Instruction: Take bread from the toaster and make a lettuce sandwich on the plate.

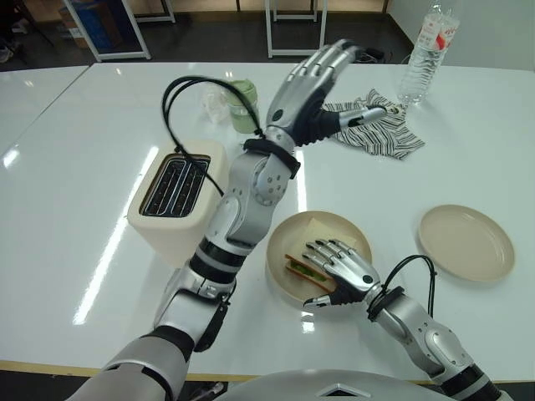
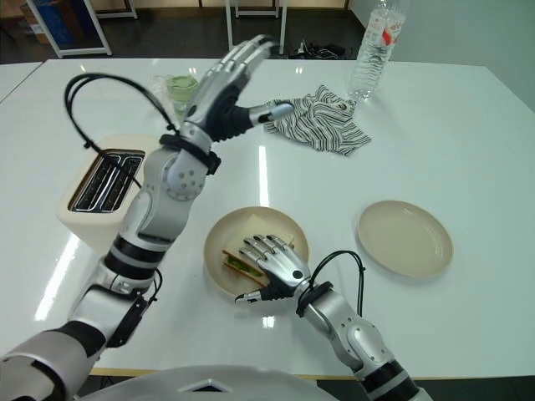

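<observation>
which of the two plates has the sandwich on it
The plate beside the toaster, under the right hand: the sandwich lies on it. The other plate sits apart, farther to the robot's right, away from the hand.

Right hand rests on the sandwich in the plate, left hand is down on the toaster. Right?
No. The left hand is raised open above the table, off the toaster, as the left eye view shows. The rest holds.

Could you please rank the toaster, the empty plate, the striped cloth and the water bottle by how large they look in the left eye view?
1. Toaster, largest.
2. Empty plate and striped cloth: look alike, so unranked; the cloth lies farther away.
3. Water bottle, smallest, its top cut off at the edge.
</observation>
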You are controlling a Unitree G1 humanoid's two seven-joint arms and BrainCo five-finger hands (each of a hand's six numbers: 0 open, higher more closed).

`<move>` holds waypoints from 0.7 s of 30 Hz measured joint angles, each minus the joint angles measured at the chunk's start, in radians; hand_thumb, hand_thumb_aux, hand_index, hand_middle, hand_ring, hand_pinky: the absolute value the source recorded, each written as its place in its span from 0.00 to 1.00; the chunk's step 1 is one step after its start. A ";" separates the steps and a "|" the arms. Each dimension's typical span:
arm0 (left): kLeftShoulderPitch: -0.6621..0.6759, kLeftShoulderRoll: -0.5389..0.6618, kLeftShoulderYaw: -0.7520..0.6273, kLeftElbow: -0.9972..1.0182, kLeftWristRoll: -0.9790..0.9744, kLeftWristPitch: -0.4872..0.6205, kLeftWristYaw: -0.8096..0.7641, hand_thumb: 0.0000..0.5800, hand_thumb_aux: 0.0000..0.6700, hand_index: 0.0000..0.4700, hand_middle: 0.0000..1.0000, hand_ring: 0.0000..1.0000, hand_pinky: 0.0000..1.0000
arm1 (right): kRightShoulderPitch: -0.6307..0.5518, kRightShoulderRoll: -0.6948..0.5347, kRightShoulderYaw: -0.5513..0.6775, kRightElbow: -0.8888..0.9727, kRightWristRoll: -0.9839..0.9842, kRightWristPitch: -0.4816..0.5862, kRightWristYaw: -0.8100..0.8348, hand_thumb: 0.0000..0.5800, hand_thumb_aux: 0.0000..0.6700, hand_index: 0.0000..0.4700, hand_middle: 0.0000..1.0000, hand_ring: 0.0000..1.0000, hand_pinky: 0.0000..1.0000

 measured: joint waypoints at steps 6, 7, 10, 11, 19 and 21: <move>0.190 -0.029 0.042 0.004 -0.092 -0.076 0.107 0.00 0.00 0.00 0.00 0.00 0.00 | 0.061 -0.045 -0.061 -0.027 0.060 -0.032 -0.081 0.00 0.00 0.00 0.00 0.00 0.00; 0.210 -0.029 0.041 0.012 -0.098 -0.088 0.118 0.00 0.00 0.00 0.00 0.00 0.00 | 0.072 -0.052 -0.074 -0.029 0.063 -0.037 -0.095 0.00 0.00 0.00 0.00 0.00 0.00; 0.268 -0.027 0.041 0.026 -0.118 -0.124 0.141 0.00 0.00 0.00 0.00 0.00 0.00 | 0.092 -0.068 -0.109 -0.044 0.078 -0.046 -0.120 0.00 0.00 0.00 0.00 0.00 0.00; 0.280 -0.025 0.043 0.027 -0.122 -0.139 0.152 0.00 0.00 0.00 0.00 0.00 0.00 | 0.096 -0.073 -0.122 -0.053 0.079 -0.050 -0.127 0.00 0.00 0.00 0.00 0.00 0.00; 0.435 -0.009 0.079 -0.085 -0.269 -0.298 0.141 0.56 0.34 0.34 0.65 0.65 0.65 | 0.131 -0.092 -0.274 -0.120 0.230 -0.111 -0.189 0.32 0.17 0.17 0.00 0.00 0.00; 0.472 0.003 0.090 -0.127 -0.301 -0.314 0.117 0.93 0.74 0.74 1.00 1.00 1.00 | 0.144 -0.092 -0.305 -0.136 0.277 -0.128 -0.190 1.00 1.00 1.00 1.00 1.00 1.00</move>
